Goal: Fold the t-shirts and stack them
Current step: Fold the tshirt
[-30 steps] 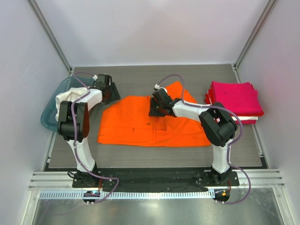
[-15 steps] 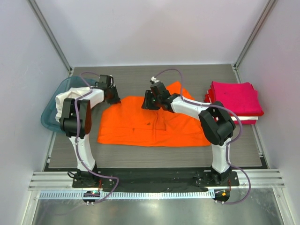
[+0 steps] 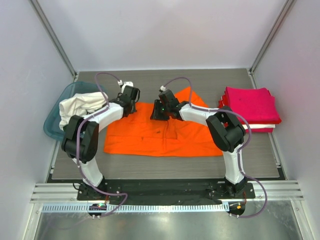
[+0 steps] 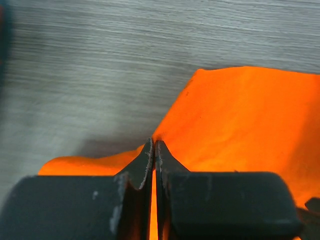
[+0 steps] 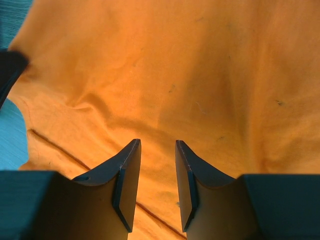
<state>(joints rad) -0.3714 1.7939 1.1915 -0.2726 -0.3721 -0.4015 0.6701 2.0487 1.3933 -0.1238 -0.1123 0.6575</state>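
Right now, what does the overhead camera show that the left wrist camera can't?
Only the overhead view shows both arms, the stack of folded pink t-shirts at the right, the teal bin holding white cloth at the left, and the whole right gripper. Only the left wrist view shows the left gripper pinched shut on a raised ridge of fabric. Both show the orange t-shirt on the grey table.

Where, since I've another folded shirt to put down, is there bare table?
Free: the far table strip behind the orange t-shirt, and the near strip in front of it. Crowded: the centre, the bin at left, the pink stack at right.
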